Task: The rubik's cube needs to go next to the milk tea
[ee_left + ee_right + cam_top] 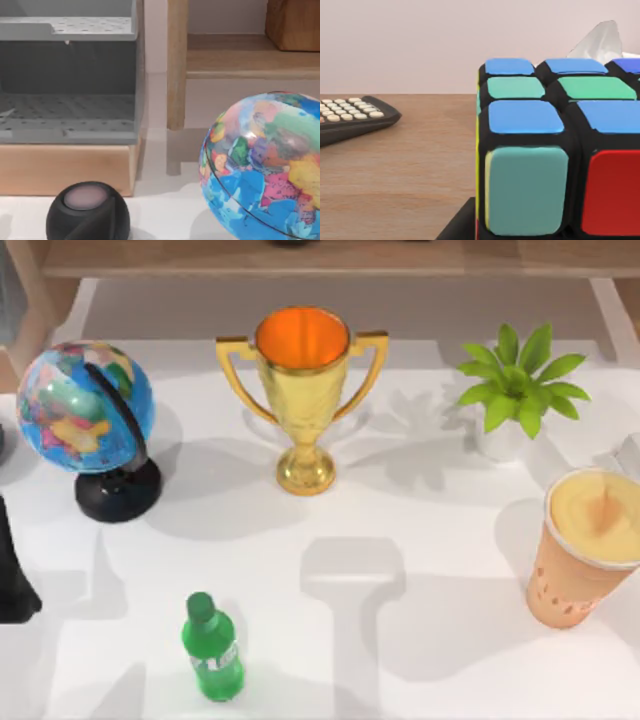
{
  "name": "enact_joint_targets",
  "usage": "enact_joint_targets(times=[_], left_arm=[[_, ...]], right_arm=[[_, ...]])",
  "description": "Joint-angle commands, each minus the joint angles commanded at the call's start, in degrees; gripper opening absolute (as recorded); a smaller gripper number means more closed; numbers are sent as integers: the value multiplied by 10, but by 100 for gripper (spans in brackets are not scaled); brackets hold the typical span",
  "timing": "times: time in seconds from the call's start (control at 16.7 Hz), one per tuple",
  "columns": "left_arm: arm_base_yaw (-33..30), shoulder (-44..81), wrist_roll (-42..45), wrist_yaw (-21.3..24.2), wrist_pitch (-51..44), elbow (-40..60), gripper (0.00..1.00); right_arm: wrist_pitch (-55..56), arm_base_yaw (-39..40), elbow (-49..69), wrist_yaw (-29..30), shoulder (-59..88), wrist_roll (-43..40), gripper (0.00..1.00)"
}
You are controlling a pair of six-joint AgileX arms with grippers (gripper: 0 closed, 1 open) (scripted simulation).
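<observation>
The rubik's cube (560, 150) looms very close in the right wrist view, with blue, teal-green and red stickers on black edges. It is over a brown wooden surface, and a black part (457, 226) shows at its lower edge. The milk tea (585, 545), a peach-orange cup with a creamy top, stands at the table's right edge in the top view. A dark part of my left arm (12, 575) sits parked at the table's left edge.
On the white table stand a globe (88, 415) at the left, a gold trophy (303, 390) in the middle back, a potted plant (515, 390) at the back right and a green bottle (212, 648) at the front. A calculator (350, 117) lies on the wood. A black round object (87, 212) sits near the globe.
</observation>
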Motion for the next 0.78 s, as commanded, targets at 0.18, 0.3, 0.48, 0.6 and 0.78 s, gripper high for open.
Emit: enact_joint_targets(times=[0.18,0.3,0.48,0.6,0.78], left_arm=[[0,0,0,0,0,0,100],[0,0,0,0,0,0,100],[0,0,0,0,0,0,100],[0,0,0,0,0,0,100],[0,0,0,0,0,0,100]], right_arm=[[-7,2,9,0,1,1,0],[-16,2,19,0,2,1,0],[-25,1,30,0,4,1,0],[-24,2,29,-1,2,2,0],[-37,11,38,-2,-14,21,0]])
